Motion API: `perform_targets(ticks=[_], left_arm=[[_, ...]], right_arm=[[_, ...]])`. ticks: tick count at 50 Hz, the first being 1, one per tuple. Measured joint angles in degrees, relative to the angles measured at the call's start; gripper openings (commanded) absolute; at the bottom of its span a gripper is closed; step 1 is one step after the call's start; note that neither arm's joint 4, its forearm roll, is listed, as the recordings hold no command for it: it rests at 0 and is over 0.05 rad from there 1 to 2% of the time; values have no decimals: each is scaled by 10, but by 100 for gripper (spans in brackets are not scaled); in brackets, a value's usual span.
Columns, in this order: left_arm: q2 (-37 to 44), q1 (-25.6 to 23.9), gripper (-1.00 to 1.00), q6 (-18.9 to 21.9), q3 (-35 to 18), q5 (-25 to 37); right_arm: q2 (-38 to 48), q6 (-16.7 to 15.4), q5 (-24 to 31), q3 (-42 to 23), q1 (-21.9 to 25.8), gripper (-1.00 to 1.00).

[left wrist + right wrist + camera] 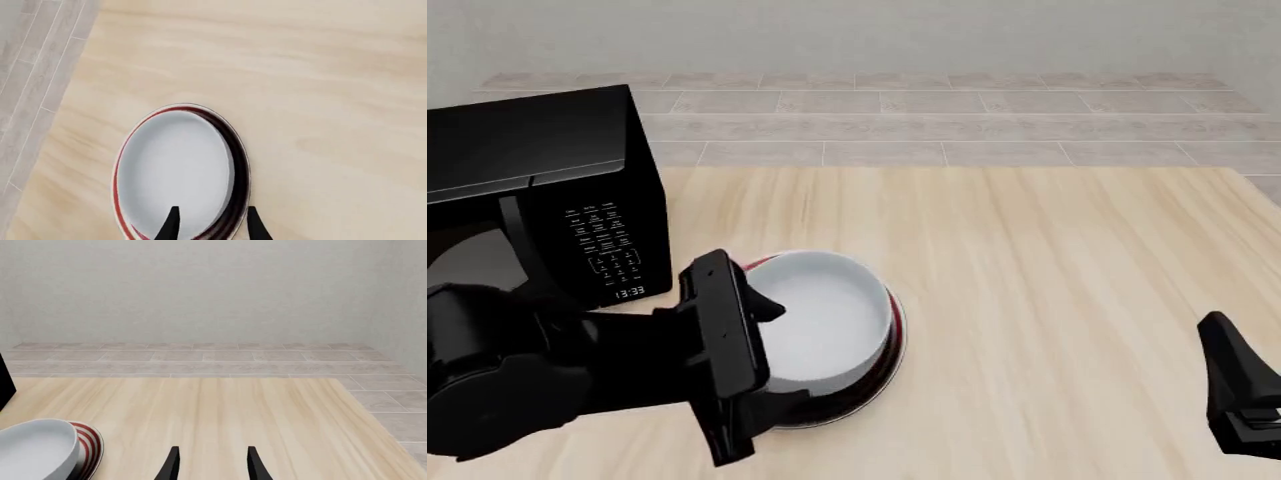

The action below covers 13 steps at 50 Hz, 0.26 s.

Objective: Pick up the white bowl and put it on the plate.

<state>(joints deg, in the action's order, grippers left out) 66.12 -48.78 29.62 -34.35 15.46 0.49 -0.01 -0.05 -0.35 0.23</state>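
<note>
The white bowl (825,318) rests on the red-ringed plate (885,368), left of the table's middle. In the left wrist view the bowl (177,165) fills the plate, whose red rim (117,185) shows around it. My left gripper (213,227) is open just above the bowl's near edge, one finger over the bowl's inside and one outside its rim. In the front view it (763,310) is plainly visible. My right gripper (212,465) is open and empty at the table's front right (1236,392). The right wrist view shows the bowl (33,450) and plate (91,445) from the side.
A black microwave (547,190) stands at the back left, close beside the plate. Its edge shows in the right wrist view (5,385). The table's far edge meets a tiled floor (961,120).
</note>
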Motion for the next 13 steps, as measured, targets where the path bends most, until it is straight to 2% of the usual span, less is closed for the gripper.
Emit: perform_targets(ticks=[13], left_arm=[[-68,9,100,6,12,46]], right_arm=[[0,0,0,0,0,100]])
